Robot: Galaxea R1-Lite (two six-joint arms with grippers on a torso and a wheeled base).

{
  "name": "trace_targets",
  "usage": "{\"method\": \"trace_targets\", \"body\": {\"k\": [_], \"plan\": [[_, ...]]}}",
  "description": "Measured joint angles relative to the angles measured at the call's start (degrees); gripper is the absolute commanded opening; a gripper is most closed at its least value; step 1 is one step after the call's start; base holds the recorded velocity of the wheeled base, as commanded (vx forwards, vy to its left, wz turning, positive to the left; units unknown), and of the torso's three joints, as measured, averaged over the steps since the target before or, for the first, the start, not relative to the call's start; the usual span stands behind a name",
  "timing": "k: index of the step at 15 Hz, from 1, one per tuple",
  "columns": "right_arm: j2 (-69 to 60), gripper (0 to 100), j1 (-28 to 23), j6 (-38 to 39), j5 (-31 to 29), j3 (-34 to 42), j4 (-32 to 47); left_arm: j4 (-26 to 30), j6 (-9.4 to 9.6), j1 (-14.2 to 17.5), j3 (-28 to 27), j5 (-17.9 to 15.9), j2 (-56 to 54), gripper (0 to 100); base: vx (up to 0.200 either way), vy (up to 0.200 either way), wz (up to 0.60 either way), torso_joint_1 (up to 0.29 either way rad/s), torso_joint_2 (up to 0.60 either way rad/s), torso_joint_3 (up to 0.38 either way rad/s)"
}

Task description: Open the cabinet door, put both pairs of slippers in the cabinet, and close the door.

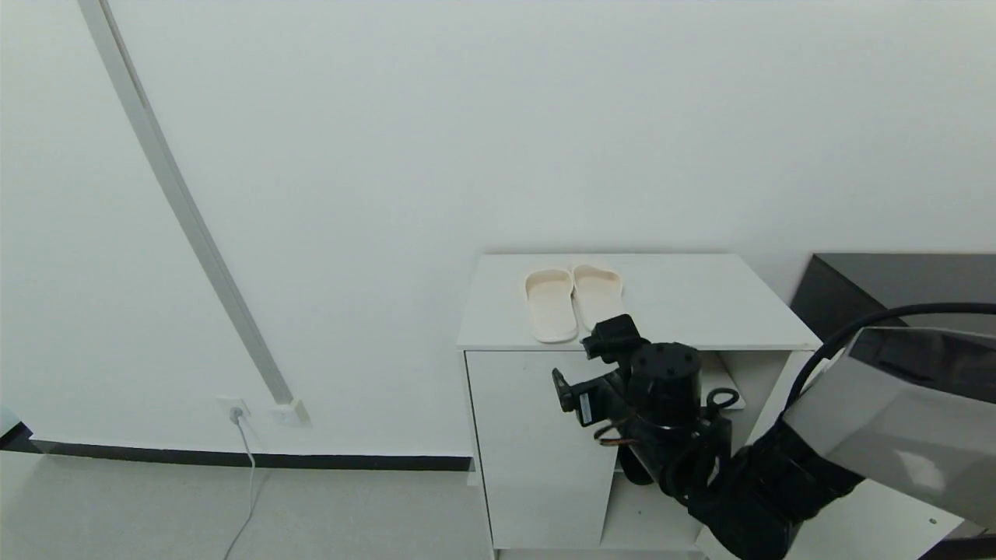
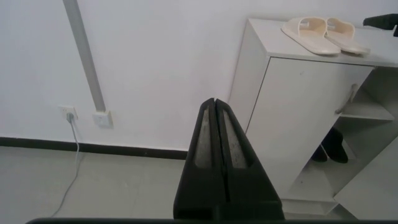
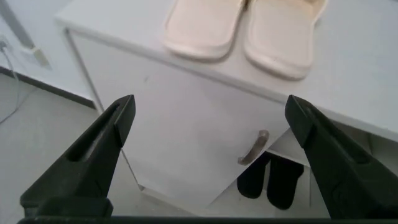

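- The cream slippers (image 1: pixel 574 302) are laid side by side on top of the cabinet (image 1: pixel 537 451), near its front edge.
- The black slippers (image 3: pixel 272 180) are set on a low shelf inside, partly hidden by the edge of the shut left door (image 3: pixel 186 124).
- The right door (image 2: pixel 373 186) is swung open and cut off at the frame edge.
- The right gripper (image 3: pixel 210 106) is held before the cabinet front, jaws spread wide and empty.
- The left gripper (image 2: pixel 215 106) is kept well to the cabinet's left, jaws pressed together, nothing held.
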Motion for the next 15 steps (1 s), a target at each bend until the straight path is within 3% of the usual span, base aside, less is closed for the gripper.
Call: {"method": "trace_targets", "body": {"k": [3, 4, 7, 15], "plan": [[-2.5, 100, -1.5, 4.4, -5.7, -13.1, 16.8, 0.0, 0.04, 0.0, 0.0, -0.1, 0.0, 0, 0.0, 0.0, 0.0, 0.0, 0.0, 0.0], [-2.9, 100, -2.1, 5.3, -6.6, -15.2, 18.4, 0.0, 0.04, 0.0, 0.0, -0.1, 0.0, 0, 0.0, 0.0, 0.0, 0.0, 0.0, 0.0], [-2.8, 100, -2.9, 5.5, -6.7, -17.3, 18.7, 0.0, -0.02, 0.0, 0.0, 0.0, 0.0, 0, 0.0, 0.0, 0.0, 0.0, 0.0, 0.0], [0.4, 100, -2.3, 7.6, -6.8, -17.9, 19.1, 0.0, -0.1, 0.0, 0.0, 0.0, 0.0, 0, 0.2, 0.0, 0.0, 0.004, 0.0, 0.002]]}}
